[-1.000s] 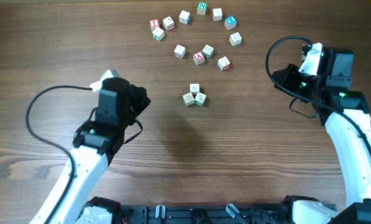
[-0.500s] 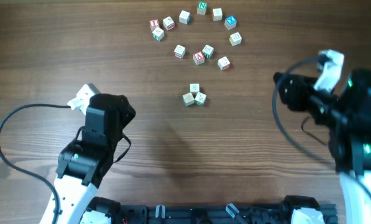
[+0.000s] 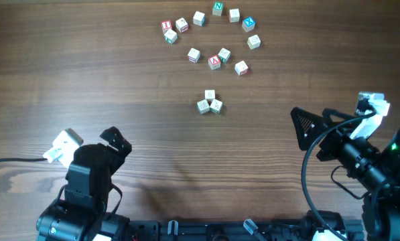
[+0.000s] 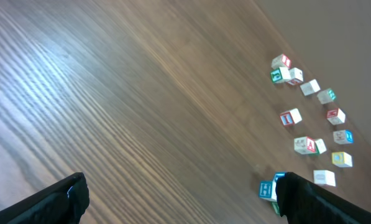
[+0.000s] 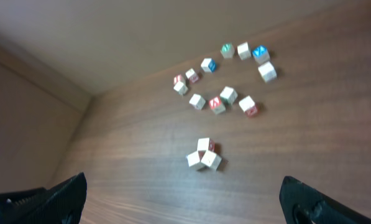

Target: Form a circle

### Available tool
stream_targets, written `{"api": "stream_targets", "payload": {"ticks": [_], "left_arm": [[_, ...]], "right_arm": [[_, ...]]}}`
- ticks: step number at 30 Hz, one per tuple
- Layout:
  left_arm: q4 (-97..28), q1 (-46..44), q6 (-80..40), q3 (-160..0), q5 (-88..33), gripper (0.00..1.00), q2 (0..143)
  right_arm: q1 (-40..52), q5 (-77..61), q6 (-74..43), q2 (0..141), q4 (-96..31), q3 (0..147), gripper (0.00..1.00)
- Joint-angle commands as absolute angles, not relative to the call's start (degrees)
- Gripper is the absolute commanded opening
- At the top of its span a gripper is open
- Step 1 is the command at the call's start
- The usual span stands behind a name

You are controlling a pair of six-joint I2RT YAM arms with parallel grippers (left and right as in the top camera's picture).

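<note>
Both arms have pulled back toward you since a sec ago; left hand point(image 3: 112, 142) and right hand point(image 3: 305, 127) now stand wide open, empty. Cubes point(image 3: 210, 102) sit mid-tabletop point(image 3: 86, 67), well apart from both hands, loose arc at far side, no ring yet. They look light, hard, slick, so pinch flat opposite faces.

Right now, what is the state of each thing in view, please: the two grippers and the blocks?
Left gripper: open, empty, away from the blocks.
Right gripper: open, empty, away from the blocks.
Letter blocks: lying loose in a rough arc with a few inside it, not a closed circle.
Three blocks: bunched together, touching, apart from the arc.
</note>
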State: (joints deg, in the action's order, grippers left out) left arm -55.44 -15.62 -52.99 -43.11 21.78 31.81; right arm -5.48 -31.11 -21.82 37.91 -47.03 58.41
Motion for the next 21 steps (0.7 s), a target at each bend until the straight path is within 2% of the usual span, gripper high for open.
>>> {"api": "stream_targets", "payload": {"ticks": [1, 13, 15, 21], "left_arm": [[-57.60, -15.35, -52.71, -43.07, 24.05, 1.00, 31.51], [-57.74, -15.35, -52.71, -43.07, 24.05, 1.00, 31.51], [-57.76, -15.35, -52.71, -43.07, 24.05, 1.00, 31.51], [-57.76, -15.35, -52.69, -43.07, 24.05, 1.00, 31.51]], "right_arm": [[-5.65, -31.73, -27.20, 37.71, -48.12, 58.59, 1.00], [-5.65, -31.73, -27.62, 33.76, -49.69, 58.48, 1.00], [-5.65, -23.44, -24.18, 28.86, -50.54, 58.37, 1.00], [-5.58, -12.49, -25.58, 17.72, -56.16, 57.41, 1.00]]}}
